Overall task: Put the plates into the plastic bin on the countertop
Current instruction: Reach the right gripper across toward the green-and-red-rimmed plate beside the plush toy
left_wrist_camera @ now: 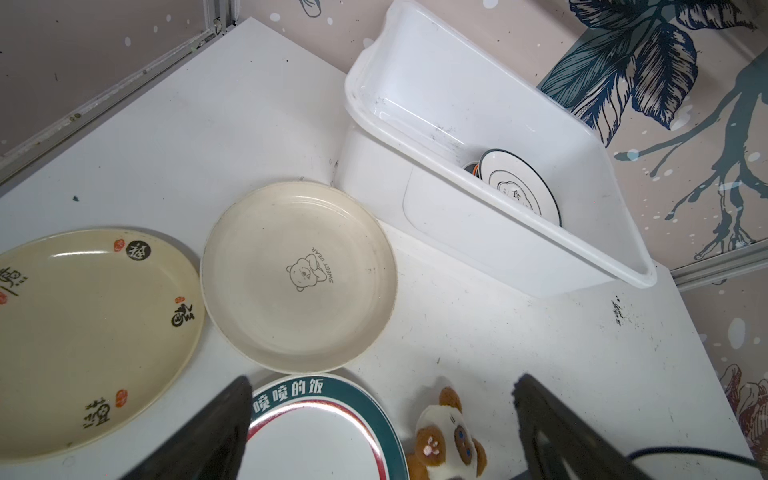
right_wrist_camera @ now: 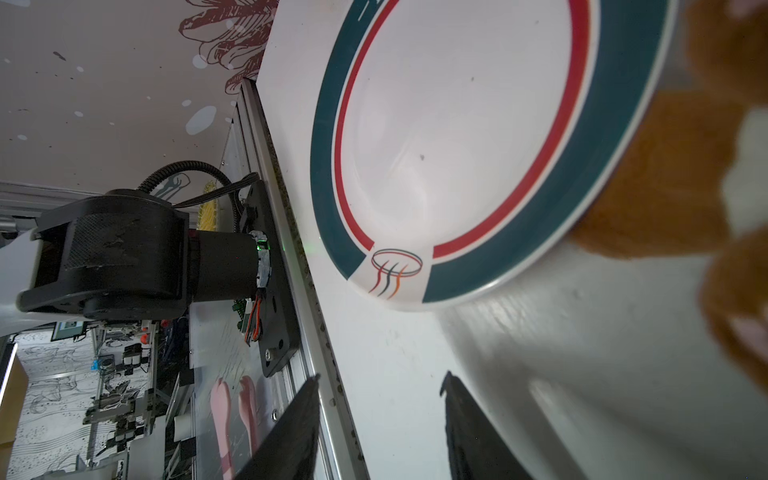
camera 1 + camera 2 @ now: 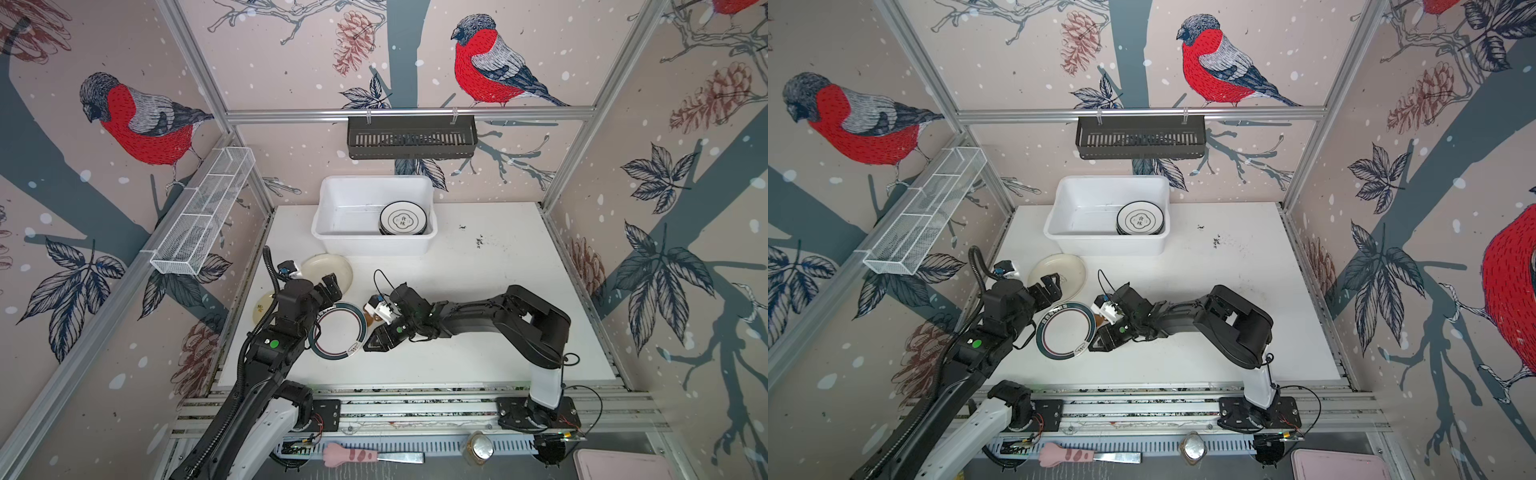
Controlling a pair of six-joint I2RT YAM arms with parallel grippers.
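Flanking green-rimmed plate [image 3: 338, 330] — left gripper [image 1: 382, 380] fingers wide, right gripper [image 2: 382, 376] fingers partly apart over bare countertop [image 2: 386, 340] beside rim.

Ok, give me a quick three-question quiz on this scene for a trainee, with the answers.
1. How many plates can be seen on the countertop, outside the plastic bin?
2. True or false: the left pincer holds a plate.
3. Beside the green-rimmed plate lies: A a spoon, B a panda toy, C a cup.
Key: 1 three: bear plate, calligraphy plate, green-rimmed plate; 2 false, it is open and empty; 3 B.
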